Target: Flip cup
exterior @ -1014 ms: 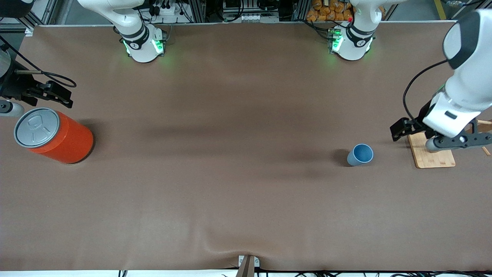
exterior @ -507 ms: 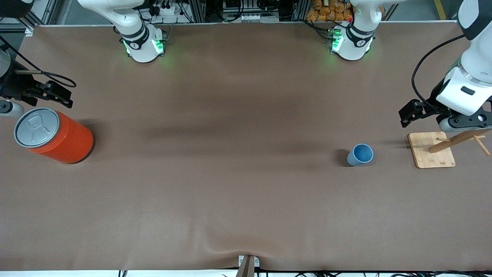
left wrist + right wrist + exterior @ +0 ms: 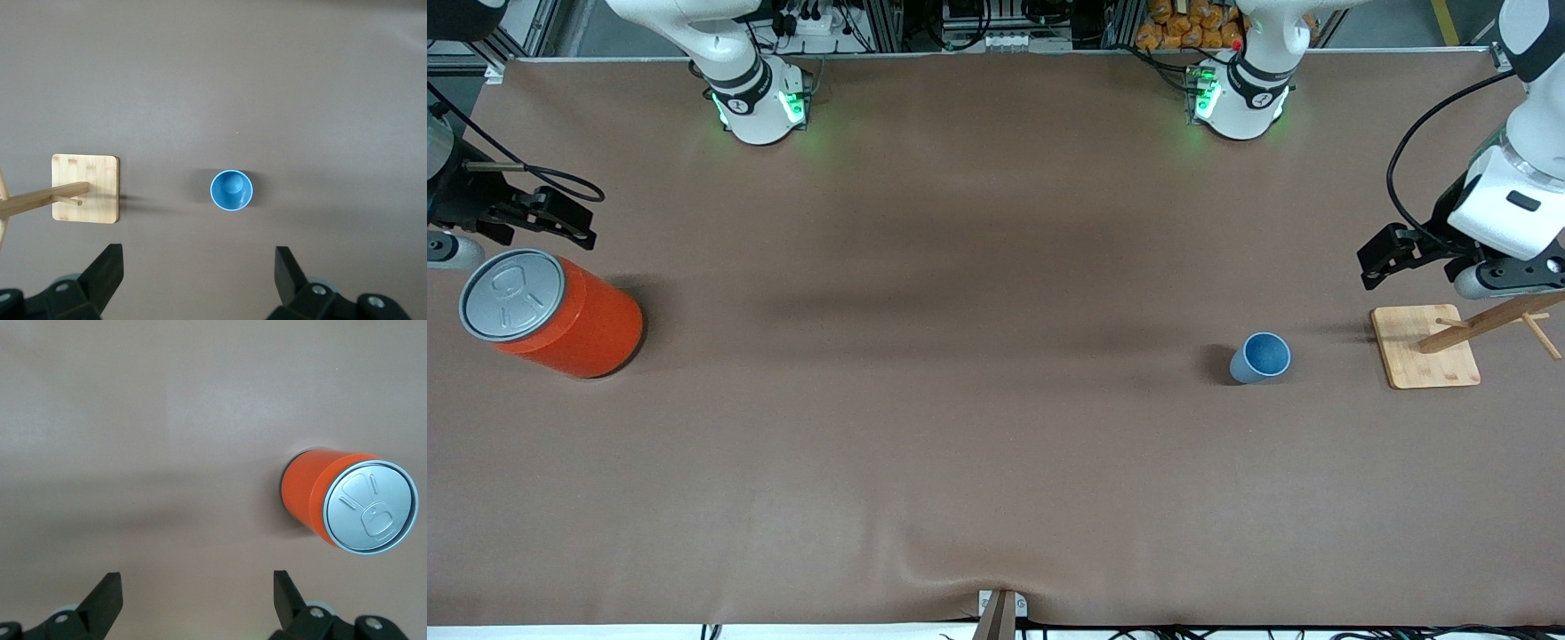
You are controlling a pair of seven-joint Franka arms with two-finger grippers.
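The small light-blue tapered plastic cup (image 3: 1261,357) stands mouth-up on the brown table (image 3: 960,400), toward the left arm's end, near the square wooden peg stand (image 3: 1424,346). The left gripper (image 3: 195,277) is held spread and empty, high over the table, giving its camera a view straight down into the cup. The right gripper (image 3: 193,595), likewise spread and empty, waits near the large orange cylindrical can (image 3: 551,311). Since a second ago, the left gripper has been withdrawn from over the stand; the cup has not moved.

Plain brown desk (image 3: 960,427), light blue cup (image 3: 1261,357) with darker blue inside, bright orange can (image 3: 569,316) with a grey lid and a stamped tab shape, pale wooden stand (image 3: 1424,347), black left claw (image 3: 199,283), black right claw (image 3: 197,603), white arms with green lights
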